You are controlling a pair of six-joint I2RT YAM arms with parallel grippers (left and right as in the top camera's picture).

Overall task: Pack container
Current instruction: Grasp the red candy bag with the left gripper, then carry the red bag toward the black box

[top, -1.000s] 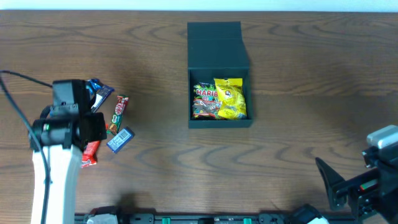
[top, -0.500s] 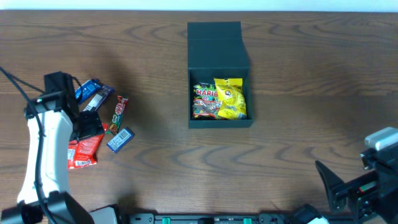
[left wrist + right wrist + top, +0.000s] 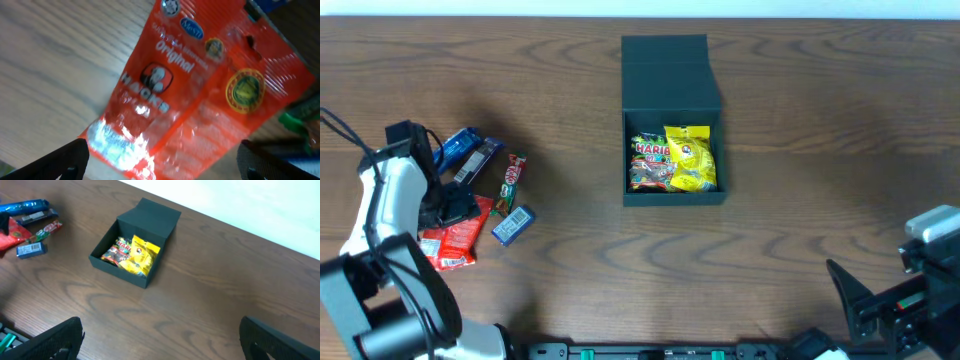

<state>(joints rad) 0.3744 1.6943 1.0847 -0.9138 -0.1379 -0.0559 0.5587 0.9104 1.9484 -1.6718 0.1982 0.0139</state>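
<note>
A: Dark wood table (image 3: pixel 820 130). Left pincer (image 3: pixel 165 162)?
B: Released, jaws wide, red packet (image 3: pixel 200 85) directly beneath; container (image 3: pixel 665 75) well off to its right, standing open. I'd straddle the packet's middle, go low, then clench.

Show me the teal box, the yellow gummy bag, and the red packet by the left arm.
container (image 3: pixel 665 75): overhead view, its open flap lid.
yellow gummy bag (image 3: pixel 689 160): overhead view, middle of the bag.
red packet (image 3: pixel 192 95): left wrist view, middle of its front.
</note>
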